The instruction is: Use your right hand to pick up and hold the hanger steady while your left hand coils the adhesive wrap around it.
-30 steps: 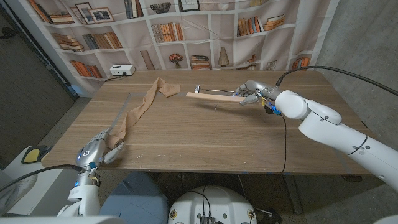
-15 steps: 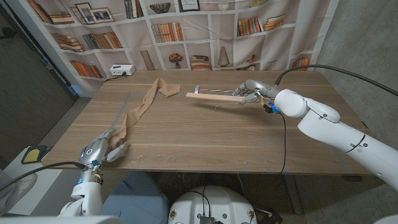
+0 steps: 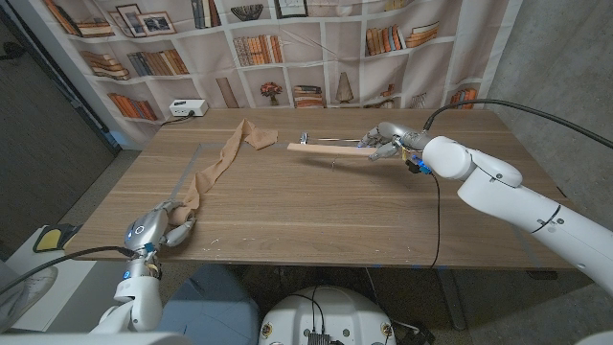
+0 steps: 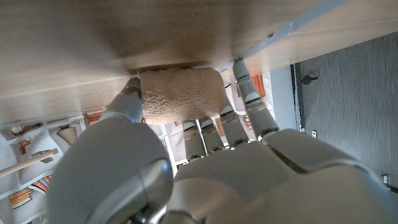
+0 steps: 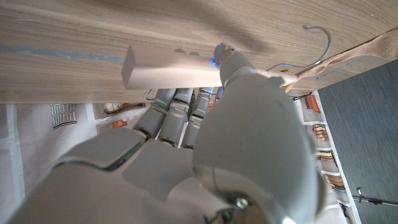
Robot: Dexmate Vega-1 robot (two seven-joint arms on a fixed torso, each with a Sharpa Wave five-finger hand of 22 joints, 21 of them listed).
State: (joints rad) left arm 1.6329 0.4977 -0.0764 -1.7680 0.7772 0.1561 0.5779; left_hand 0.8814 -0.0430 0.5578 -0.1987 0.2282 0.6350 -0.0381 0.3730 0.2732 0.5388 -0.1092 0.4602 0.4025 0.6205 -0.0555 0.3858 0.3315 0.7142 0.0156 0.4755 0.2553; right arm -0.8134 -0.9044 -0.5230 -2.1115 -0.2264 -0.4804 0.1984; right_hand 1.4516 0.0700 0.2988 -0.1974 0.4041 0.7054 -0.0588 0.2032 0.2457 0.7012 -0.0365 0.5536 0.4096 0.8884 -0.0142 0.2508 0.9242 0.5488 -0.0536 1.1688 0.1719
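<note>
Right hand (image 3: pixel 383 142), in my head view, grips one end of the wooden hanger (image 3: pixel 326 147) and holds it off the bench (image 3: pixel 316 211) at the far right side; the bar runs level toward the middle, with a metal clip (image 3: pixel 305 135) at the far end. My left hand (image 3: pixel 158 230) sits at the near left corner of the bench, fingers curled round the near end of the tan adhesive wrap (image 3: pixel 215 168). From there the wrap trails diagonally across the wood to a crumpled end near the back, just left of the hanger and apart from it. A white box (image 3: pixel 188 108) with a cable stands at the back left edge, in front of a bookshelf backdrop (image 3: pixel 287 48).

From my left wrist camera, the left hand (image 4: pixel 205 168) pinches the rough beige end of the wrap (image 4: pixel 181 94) between thumb and fingers, pressed close against the bench surface (image 4: pixel 93 37).

From my right wrist camera, the right hand (image 5: pixel 205 143) clasps the pale square-cut end of the hanger (image 5: pixel 165 65), fingers wrapped under the bar. Its wire hook (image 5: pixel 320 34) shows beyond, with the wrap (image 5: pixel 351 53) lying on the bench (image 5: pixel 93 25) close by it.
</note>
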